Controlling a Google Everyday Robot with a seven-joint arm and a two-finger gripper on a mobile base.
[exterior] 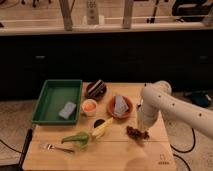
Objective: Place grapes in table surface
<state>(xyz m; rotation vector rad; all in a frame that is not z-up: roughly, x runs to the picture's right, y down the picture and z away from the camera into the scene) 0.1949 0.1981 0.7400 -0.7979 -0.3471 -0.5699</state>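
Observation:
The grapes [135, 132], a small dark reddish-brown bumpy cluster, hang from my gripper above the light tan wooden table surface [115, 156] toward its right side. My gripper [142, 129] at the end of the white arm [167, 105] points down right at the grapes' right edge, above them. The wrist hides the fingers.
A green tray [50, 102] with a grey-blue sponge [67, 110] sits at the left. A dark striped dish [96, 89], a small orange-filled bowl [90, 106], an orange plate with a grey object [120, 106], a banana [102, 128], a green item [77, 138] and a fork [55, 148] lie mid-table.

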